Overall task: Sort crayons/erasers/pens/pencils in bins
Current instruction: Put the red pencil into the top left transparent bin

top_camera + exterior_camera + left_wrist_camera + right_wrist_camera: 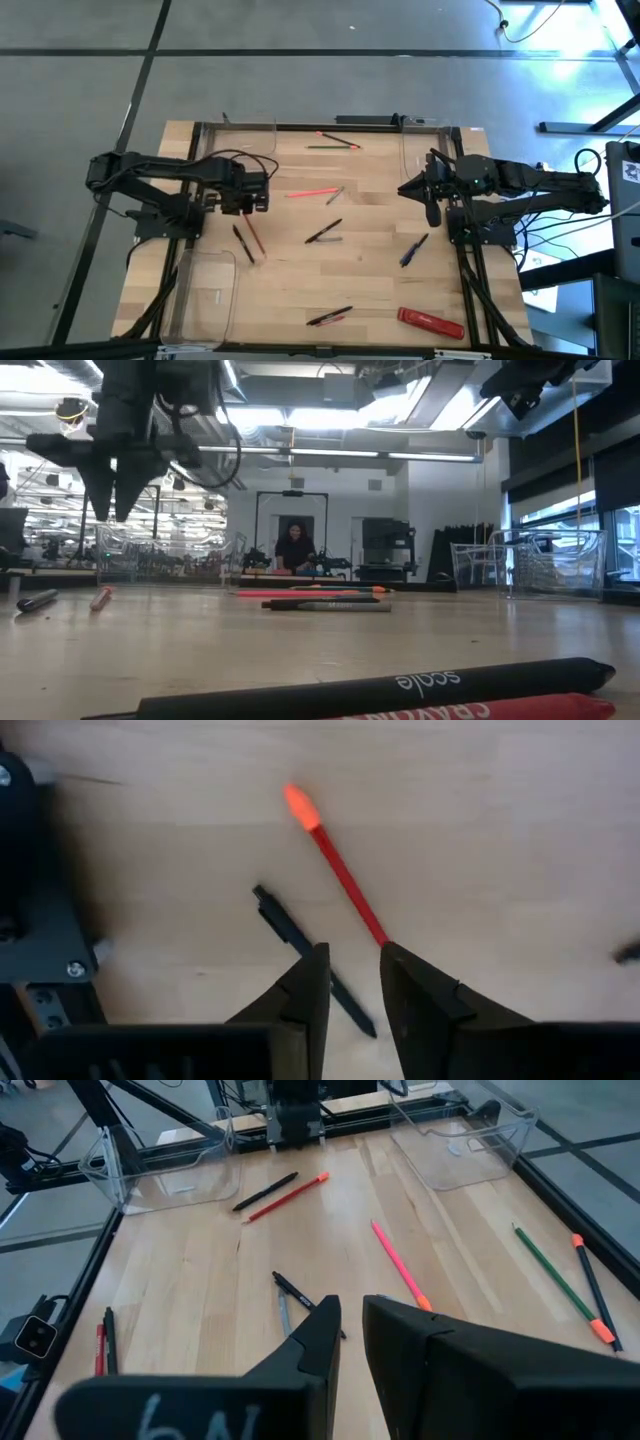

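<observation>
Left gripper point(352, 982) fingers parted, gripping nothing, above the red pencil point(335, 865) lying loose on the table point(380, 260); its long axis runs straight ahead from the gap; right gripper point(432, 212) well apart, fingers slightly apart, idle.

Around the wooden table point(370, 215) we see a grey floor point(300, 80) crossed by dark seams. Level across it, we look into a large workshop: bright strip lights point(330, 455) overhead, windows point(560, 520) at right, dark equipment racks point(388, 550), and a person point(294, 548) seated far back.
</observation>
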### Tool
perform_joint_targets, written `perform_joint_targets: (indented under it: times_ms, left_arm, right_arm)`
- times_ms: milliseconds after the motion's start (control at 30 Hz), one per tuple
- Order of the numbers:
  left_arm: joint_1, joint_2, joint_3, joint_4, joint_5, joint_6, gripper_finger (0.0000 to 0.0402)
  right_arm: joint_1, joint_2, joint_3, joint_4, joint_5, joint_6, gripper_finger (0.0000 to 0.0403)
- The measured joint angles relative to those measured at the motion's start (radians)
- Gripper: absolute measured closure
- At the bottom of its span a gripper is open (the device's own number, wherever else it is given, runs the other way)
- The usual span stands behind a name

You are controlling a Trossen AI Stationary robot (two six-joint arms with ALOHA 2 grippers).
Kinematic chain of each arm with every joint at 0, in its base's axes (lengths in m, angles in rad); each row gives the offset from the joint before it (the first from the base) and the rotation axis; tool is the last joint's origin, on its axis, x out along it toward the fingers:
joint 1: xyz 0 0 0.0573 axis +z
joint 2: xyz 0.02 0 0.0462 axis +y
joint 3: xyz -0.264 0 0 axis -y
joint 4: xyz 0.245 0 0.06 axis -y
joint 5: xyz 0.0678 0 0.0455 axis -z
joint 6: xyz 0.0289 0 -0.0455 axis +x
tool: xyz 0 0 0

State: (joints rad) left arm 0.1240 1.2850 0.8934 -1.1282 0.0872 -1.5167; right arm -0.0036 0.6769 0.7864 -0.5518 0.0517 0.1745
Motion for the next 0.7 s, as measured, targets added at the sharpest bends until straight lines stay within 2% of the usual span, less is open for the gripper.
perform_joint_targets:
  times_ms: [200,400,700]
  left_arm:
    - [0.013,0.036,-0.078,0.127,-0.046,-0.029,0.0318]
    - [0.011,0.038,-0.217,0.227,-0.098,-0.144,0.0318]
    - [0.007,0.038,-0.233,0.247,-0.162,-0.176,0.0318]
  right_arm:
    - [0.0,0.0,0.0,0.0,0.0,0.0,0.0352]
    - [0.0,0.0,0.0,0.001,0.0,0.0,0.0352]
    - [0.0,0.0,-0.001,0.002,0.0,-0.006,0.0352]
